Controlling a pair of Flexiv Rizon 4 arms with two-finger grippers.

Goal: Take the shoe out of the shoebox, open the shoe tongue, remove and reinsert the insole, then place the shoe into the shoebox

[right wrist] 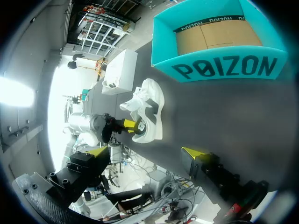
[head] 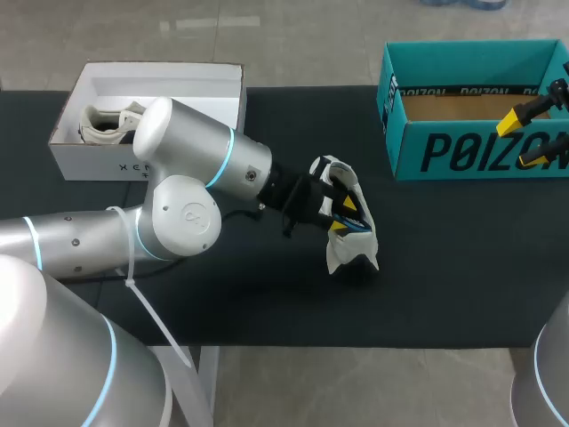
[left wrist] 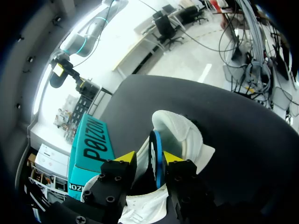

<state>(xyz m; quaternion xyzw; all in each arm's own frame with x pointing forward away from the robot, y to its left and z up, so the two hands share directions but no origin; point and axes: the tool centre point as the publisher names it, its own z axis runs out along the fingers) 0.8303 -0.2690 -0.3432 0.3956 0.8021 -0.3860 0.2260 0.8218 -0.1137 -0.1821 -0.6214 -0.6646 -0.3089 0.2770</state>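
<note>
Cardboard at the far left first: a white shoebox point(head: 98, 160) sits open at the back of the table point(head: 444, 276), with a second white shoe point(head: 107, 123) lying inside it, out of play. My left arm point(head: 196, 178) comes in from that side and reaches to mid-table, where the left gripper point(head: 342, 206) has the shoe point(head: 354, 240). In the left wrist view its jaws are closed narrowly on a blue-edged part at the shoe's opening. Whether that part is the insole or the collar lining I cannot tell. The shoe is out of any box, resting on the table, well apart from both boxes. I judge this hold keeps the opening within reach for the tongue and insole work. To the right stands the teal shoebox point(head: 471, 151), open and empty, its brown floor bare, probably free to receive the shoe. At the far right the right gripper point(head: 524, 138) hangs over that box's end, jaws wide apart and holding nothing, seemingly parked clear of the shoe.
</note>
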